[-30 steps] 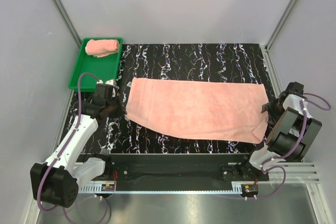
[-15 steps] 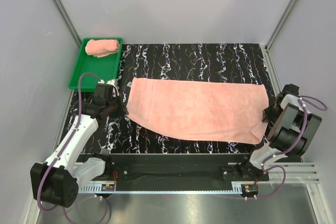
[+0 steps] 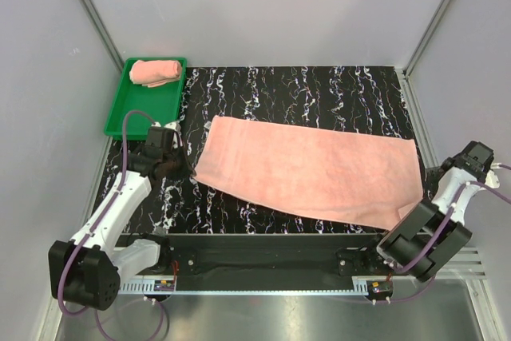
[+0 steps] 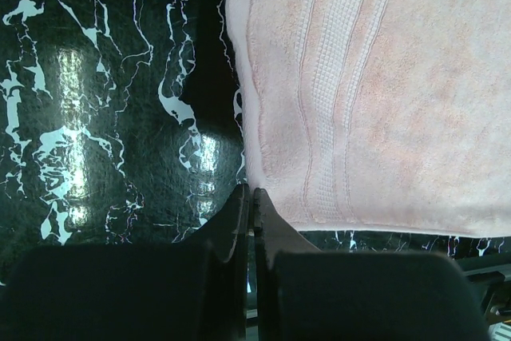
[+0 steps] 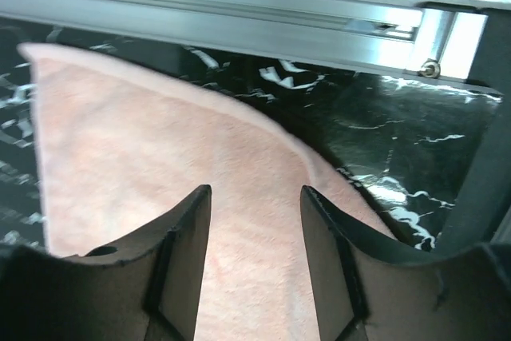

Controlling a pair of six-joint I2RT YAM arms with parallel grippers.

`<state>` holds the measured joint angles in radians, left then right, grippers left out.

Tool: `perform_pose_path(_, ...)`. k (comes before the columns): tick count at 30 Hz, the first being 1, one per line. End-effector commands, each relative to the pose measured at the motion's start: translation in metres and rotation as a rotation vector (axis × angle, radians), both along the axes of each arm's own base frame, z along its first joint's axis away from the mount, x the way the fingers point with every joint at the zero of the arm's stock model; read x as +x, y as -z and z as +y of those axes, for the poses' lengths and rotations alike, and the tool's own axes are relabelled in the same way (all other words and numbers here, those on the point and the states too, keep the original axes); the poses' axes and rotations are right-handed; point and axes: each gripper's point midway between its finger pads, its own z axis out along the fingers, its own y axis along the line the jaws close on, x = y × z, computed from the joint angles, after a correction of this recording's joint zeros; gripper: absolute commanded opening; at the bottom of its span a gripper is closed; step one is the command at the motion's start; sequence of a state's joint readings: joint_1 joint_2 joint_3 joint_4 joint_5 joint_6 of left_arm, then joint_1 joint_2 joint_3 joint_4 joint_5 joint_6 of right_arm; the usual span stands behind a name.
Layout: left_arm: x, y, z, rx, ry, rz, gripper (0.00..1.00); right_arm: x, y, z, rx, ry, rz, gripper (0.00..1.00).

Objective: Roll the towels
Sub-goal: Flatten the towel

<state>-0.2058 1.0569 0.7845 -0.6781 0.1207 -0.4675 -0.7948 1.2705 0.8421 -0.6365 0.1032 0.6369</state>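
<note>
From above, the flat towel (image 3: 307,169) lies spread on the black table (image 3: 319,85). The rolled towel (image 3: 156,72) sits in the green tray (image 3: 144,117). The left gripper (image 4: 249,201) is squeezed tight on the flat towel's corner, holding it. The right gripper (image 5: 255,213) is partly open above the flat towel's other end, holding nothing.

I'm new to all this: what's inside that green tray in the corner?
A rolled pink towel lies at the far end of the green tray; the rest of its floor that shows is bare. The patch under the roll is hidden.
</note>
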Motion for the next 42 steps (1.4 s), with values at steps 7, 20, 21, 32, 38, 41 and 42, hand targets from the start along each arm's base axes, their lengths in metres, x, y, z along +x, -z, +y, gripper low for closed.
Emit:
perform_pose_path(7,0.010,-0.005,-0.003,-0.004,0.011,-0.039,0.00,0.050,-0.056,0.055,0.064,-0.270,-0.396,0.57)
perform_pose_path(20,0.009,-0.010,0.000,0.001,-0.003,-0.062,0.00,0.065,0.038,0.133,0.217,-0.497,-0.041,0.00)
perform_pose_path(21,0.009,-0.011,-0.001,0.001,-0.002,-0.064,0.00,0.057,0.039,0.128,0.213,-0.472,0.019,0.00)
perform_pose_path(32,0.009,-0.013,-0.001,-0.002,0.002,-0.073,0.00,0.008,0.046,0.085,0.089,-0.195,0.320,0.01)
perform_pose_path(38,0.009,-0.013,-0.003,-0.008,0.013,-0.071,0.00,-0.042,0.020,0.046,-0.038,0.099,0.591,0.09)
perform_pose_path(41,0.009,-0.014,-0.004,-0.012,0.016,-0.072,0.00,-0.053,0.015,0.037,-0.038,0.170,0.648,0.09)
perform_pose_path(42,0.009,-0.014,-0.003,-0.010,0.016,-0.074,0.00,-0.062,0.011,0.033,-0.043,0.206,0.672,0.10)
